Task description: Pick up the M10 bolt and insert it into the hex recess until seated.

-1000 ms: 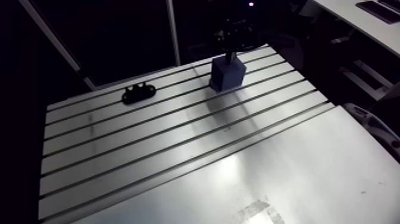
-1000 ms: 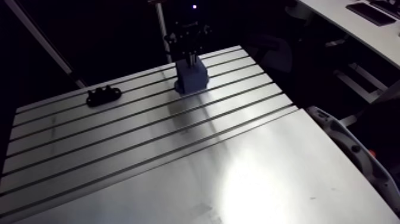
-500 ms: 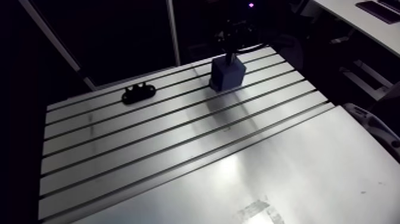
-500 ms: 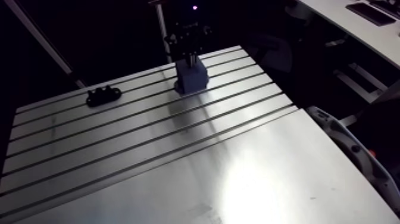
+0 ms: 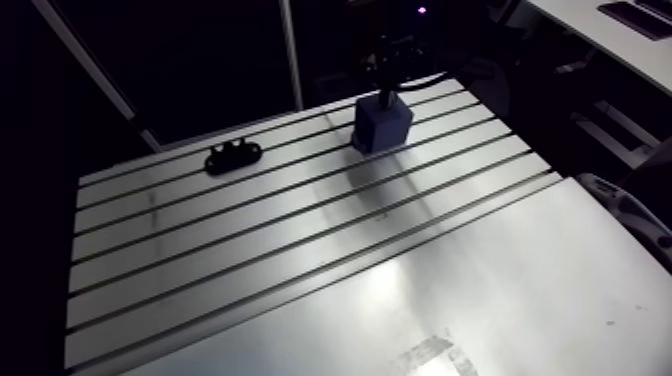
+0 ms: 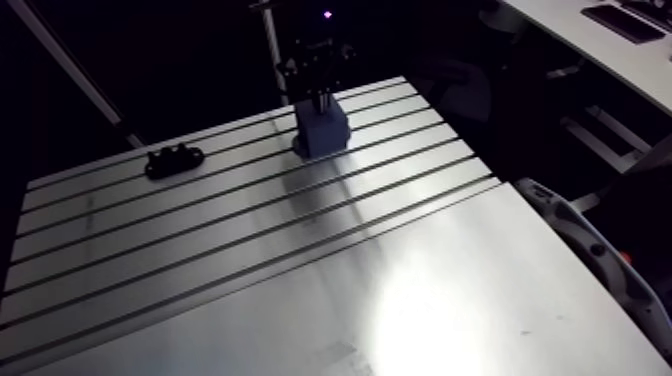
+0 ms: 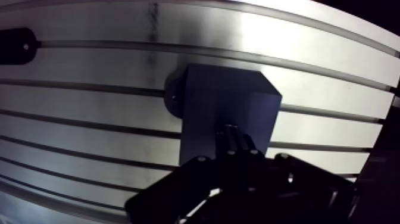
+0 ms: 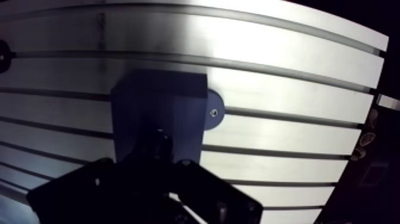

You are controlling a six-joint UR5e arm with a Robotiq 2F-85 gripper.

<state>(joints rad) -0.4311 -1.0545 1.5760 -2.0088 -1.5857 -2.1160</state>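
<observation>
A blue block point(image 5: 381, 125) stands at the far side of the slotted table point(image 5: 300, 260). In the arm view my gripper point(image 5: 388, 93) comes straight down onto the block's top. The wrist view shows the block point(image 7: 229, 107) directly under the gripper point(image 7: 236, 143), whose fingers are pressed close together over the top face. A dark round shape between them looks like the M10 bolt point(image 8: 158, 140); most of it is hidden by the fingers. The hex recess is covered and does not show.
A black fixture point(image 5: 232, 156) lies on the table's far left, well away from the block. A round dark foot point(image 8: 213, 112) sticks out beside the block's base. Slots run across the table; its near half is smooth plate.
</observation>
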